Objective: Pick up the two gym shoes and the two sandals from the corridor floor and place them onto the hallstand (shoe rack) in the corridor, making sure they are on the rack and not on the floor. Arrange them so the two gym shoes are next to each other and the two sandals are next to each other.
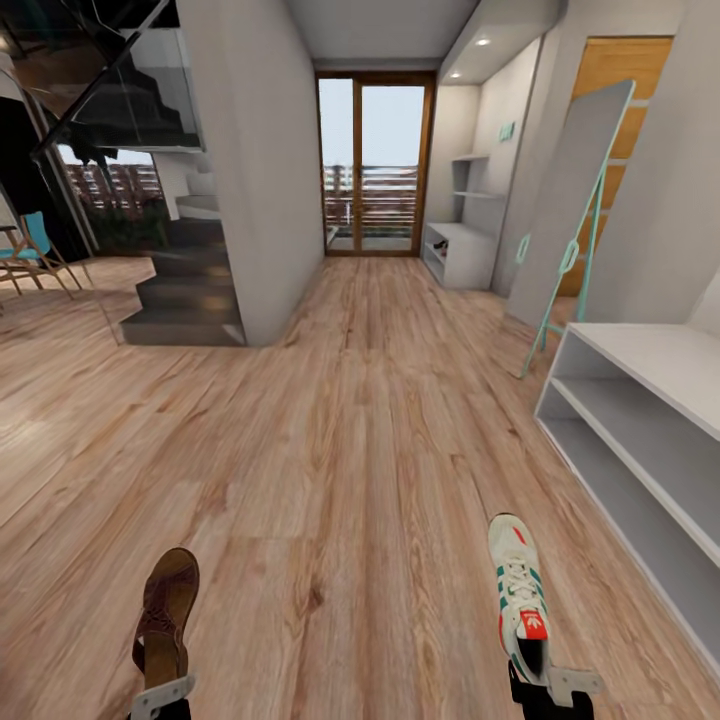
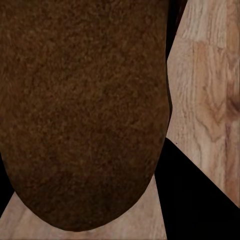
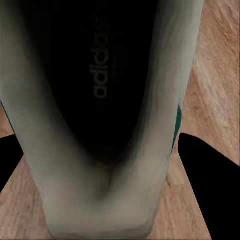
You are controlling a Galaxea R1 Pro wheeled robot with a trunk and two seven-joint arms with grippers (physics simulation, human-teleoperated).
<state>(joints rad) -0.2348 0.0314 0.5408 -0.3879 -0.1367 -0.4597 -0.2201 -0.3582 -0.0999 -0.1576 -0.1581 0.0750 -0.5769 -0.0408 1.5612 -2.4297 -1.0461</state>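
A brown sandal [image 1: 167, 610] is held by its heel end in my left gripper [image 1: 160, 697], which is shut on it low at the left of the head view. Its brown surface [image 2: 85, 115] is close up in the left wrist view. My right gripper [image 1: 548, 690] is shut on the heel of a cream-white gym shoe [image 1: 520, 590] with green stripes and a red tongue tab. The shoe's dark inside [image 3: 100, 90] faces the right wrist camera. The hallstand [image 1: 465, 255] stands far down the corridor on the right, green letters above it. Wood-plank corridor floor [image 1: 350, 450] lies between.
A plain white open-shelf unit [image 1: 640, 420] stands close on my right. Beyond it a tall mirror [image 1: 570, 210] on a teal frame leans at the wall. A grey pillar and dark stairs [image 1: 185, 290] are at the left, glass doors [image 1: 372, 165] at the far end.
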